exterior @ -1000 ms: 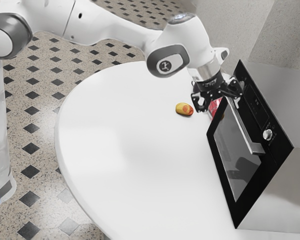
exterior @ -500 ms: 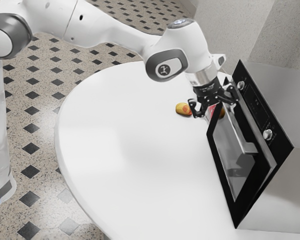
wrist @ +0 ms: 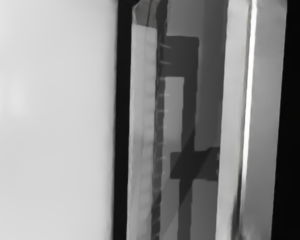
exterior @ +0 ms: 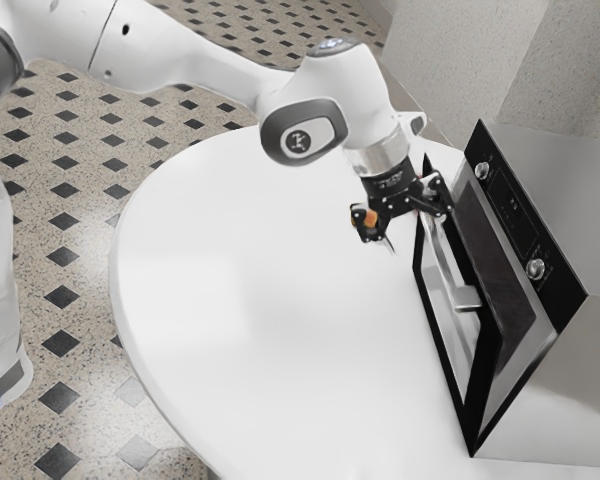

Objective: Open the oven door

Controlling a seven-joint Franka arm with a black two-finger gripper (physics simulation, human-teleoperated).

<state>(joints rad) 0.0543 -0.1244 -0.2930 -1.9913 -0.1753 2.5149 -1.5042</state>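
The gripper (exterior: 402, 222) is at the upper part of the oven door (exterior: 488, 350) in the exterior view, its two fingers wide apart. One finger is on the table side, the other close to the door's top edge near the far end of the handle (exterior: 450, 262). Contact with the handle cannot be made out. The door is partly open, tilted out toward the table, with a dark gap between it and the oven body (exterior: 540, 325). In the wrist view the handle (wrist: 262, 110) runs as a pale bar beside the dark door glass (wrist: 207, 100).
The round white table (exterior: 270, 280) extends toward the exterior view's left from the oven. A small orange-yellow item (exterior: 371, 218) is partly hidden behind the gripper's table-side finger. Two knobs, one of them the near knob (exterior: 536, 269), are on the control panel.
The door has swung from closed to partly open, its top edge tilting outward. My gripper has moved with it toward the exterior view's left and slightly down, its fingers still apart.
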